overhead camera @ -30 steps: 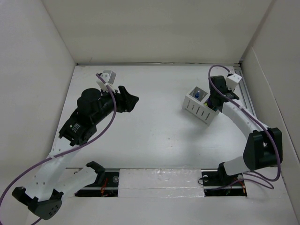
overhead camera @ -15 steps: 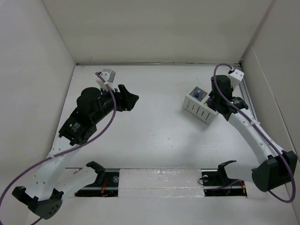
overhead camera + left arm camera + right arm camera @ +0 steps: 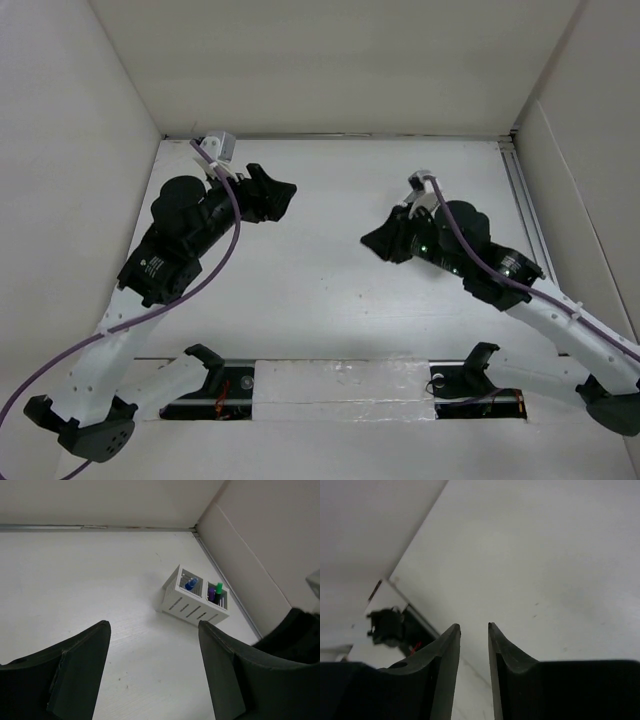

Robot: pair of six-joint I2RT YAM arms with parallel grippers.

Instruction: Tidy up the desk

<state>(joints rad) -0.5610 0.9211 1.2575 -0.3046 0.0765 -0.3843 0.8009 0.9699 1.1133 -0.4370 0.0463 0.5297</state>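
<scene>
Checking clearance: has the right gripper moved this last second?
Yes: right gripper swung left, away from the right-edge rail, toward the middle of the desk.

Bright even diffuse light; shadows faint, soft; close-up fingers dark, out of focus.

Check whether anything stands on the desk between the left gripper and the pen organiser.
Nothing visible does. In the left wrist view, bare desk runs from the open left gripper straight to the pen organiser; the right arm shows only off to the side.

desk: matte white | on it: white slotted organiser, near right edge
</scene>
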